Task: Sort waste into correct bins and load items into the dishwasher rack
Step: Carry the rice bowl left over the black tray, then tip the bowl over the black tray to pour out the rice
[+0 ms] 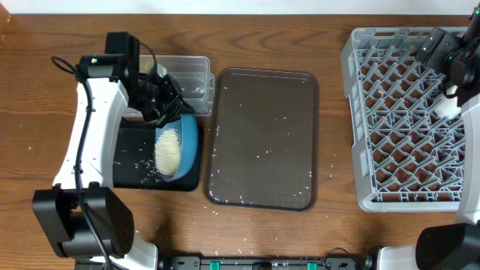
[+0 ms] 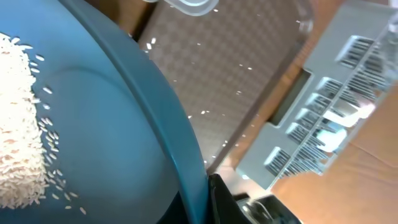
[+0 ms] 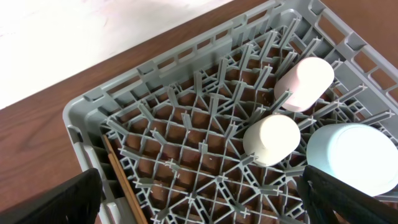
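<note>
From overhead we see the left gripper (image 1: 166, 105) clamped on the rim of the blue dish (image 1: 189, 135), which it holds tilted over the black tray (image 1: 135, 166). A heap of rice (image 1: 169, 150) lies in the dish. The clear tub (image 1: 191, 71) sits just behind the tray. Loose grains dot the black tray and the brown tray (image 1: 262, 90) beside it.

The left wrist view adds a close look at the rice gathered on one side of the dish, with one dark finger (image 2: 225, 198) at its edge.

Only the right wrist view shows us clearly what the rack (image 1: 358, 112) holds: a pink cup (image 3: 305, 84), a white cup (image 3: 272, 140), a light-blue bowl (image 3: 351, 155), and chopsticks (image 3: 124, 180) by the wall. The right gripper (image 3: 205, 208) hangs above them, jaws wide apart and holding nothing.
</note>
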Controlling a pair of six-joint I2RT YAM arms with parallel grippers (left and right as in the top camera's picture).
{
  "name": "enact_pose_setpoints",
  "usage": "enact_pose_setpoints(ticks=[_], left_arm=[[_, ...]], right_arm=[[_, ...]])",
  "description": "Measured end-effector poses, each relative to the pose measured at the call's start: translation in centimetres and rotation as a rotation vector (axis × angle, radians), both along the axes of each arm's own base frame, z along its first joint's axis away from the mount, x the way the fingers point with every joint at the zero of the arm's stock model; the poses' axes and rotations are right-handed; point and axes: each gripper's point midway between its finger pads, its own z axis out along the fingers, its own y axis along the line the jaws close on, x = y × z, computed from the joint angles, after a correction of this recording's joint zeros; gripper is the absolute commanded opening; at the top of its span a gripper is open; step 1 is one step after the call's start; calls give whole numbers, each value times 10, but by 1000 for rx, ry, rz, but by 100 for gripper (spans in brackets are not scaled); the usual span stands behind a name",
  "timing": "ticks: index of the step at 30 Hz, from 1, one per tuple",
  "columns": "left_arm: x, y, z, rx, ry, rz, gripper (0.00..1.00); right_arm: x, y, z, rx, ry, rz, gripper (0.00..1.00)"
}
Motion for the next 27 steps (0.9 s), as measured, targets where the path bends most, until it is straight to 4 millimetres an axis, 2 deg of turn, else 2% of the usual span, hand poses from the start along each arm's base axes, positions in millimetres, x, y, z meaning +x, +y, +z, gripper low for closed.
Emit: enact_pose_setpoints(ticks=[4,10,17,27], left_arm=[[0,2,3,-103,-29,-12,6],[2,11,11,-169,-68,-8,6],[5,16,28,-276,-131,-11,6],[-2,53,35,-332,-119,92,6]], right_arm=[[0,0,0,0,0,0,99],[0,0,0,0,0,0,99],[0,0,0,0,0,0,99],[0,0,0,0,0,0,99]])
